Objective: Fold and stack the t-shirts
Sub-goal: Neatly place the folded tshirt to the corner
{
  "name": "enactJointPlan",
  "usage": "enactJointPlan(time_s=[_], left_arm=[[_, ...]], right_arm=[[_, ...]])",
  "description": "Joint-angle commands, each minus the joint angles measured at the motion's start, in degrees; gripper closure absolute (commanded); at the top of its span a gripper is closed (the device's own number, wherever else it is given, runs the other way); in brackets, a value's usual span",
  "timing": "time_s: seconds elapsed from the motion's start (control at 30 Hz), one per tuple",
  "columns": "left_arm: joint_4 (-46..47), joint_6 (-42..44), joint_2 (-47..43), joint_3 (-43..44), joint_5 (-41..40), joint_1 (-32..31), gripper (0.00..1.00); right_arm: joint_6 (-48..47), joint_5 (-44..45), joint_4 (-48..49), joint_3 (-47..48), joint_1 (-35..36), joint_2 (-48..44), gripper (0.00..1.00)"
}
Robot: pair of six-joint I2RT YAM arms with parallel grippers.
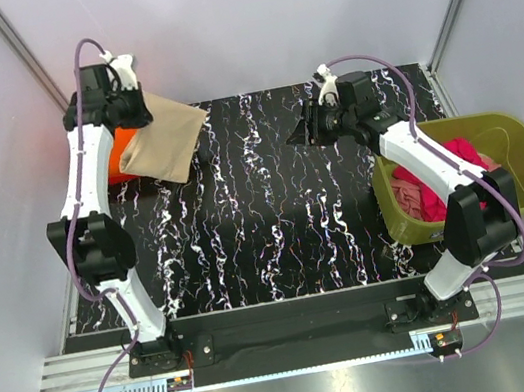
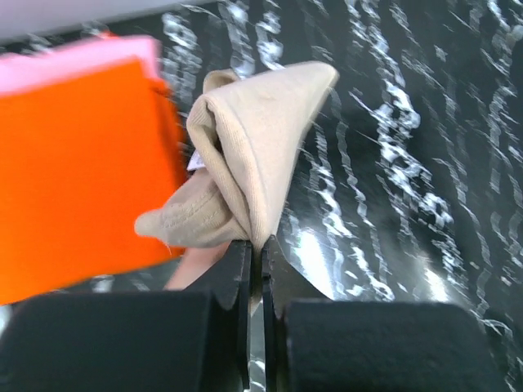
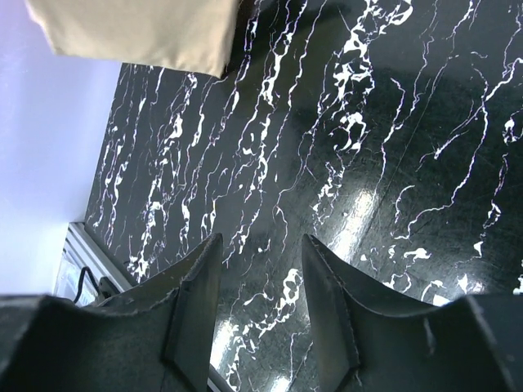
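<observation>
We stack the tan t-shirt (image 1: 162,137)
Left gripper (image 2: 255,243) grasps it, right gripper (image 3: 261,269) released; we align it squarely over the orange t-shirt (image 2: 73,163).

Looking down on the counter (image 1: 267,225): the whole middle, plus the near strip from 5 through 7 o'clock, is bare black marble, so there's loads of room to pass.

10 o'clock is blocked. The tan t-shirt (image 1: 165,137) sticks out from the left pincer (image 2: 255,245), which is pinched on it, and the orange t-shirt (image 1: 113,169) lies in that corner beside it. The left arm (image 1: 88,186) lines the 9 o'clock edge.

At 1 o'clock the right pincer (image 3: 261,238) hangs over bare counter, jaws apart with nothing between. The olive tub (image 1: 523,150) fills 3 to 4 o'clock, and the right arm (image 1: 417,153) crosses its left side. Walls (image 1: 241,17) close off the left, far and right sides.
</observation>
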Motion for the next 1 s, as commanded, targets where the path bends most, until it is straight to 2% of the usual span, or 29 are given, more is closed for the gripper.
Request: enactJointPlan(time_s=[0.0, 0.4, 0.53, 0.73, 0.97], left_arm=[[-0.15, 2.11, 2.23, 8.61, -5.27, 3.30, 1.00], [0.63, 3.33, 10.49, 18.30, -7.48, 9.63, 1.00], [5.89, 3.16, 12.08, 17.95, -6.78, 12.27, 1.00], [16.79, 3.86, 11.99, 12.69, -5.90, 13.77, 1.00], [21.82, 2.28, 11.11, 12.15, -3.27, 14.03, 1.00]], right_arm=[[-0.43, 1.36, 1.15, 3.90, 0.38, -0.28, 0.49], [-2.28, 1.80, 1.24, 5.76, 0.11, 3.50, 0.48], [-2.81, 1.71, 1.24, 5.76, -0.06, 4.38, 0.48], [-3.51, 2.15, 1.59, 5.49, -0.15, 5.18, 0.48], [-3.60, 1.71, 2.12, 5.41, -0.24, 6.32, 0.47]])
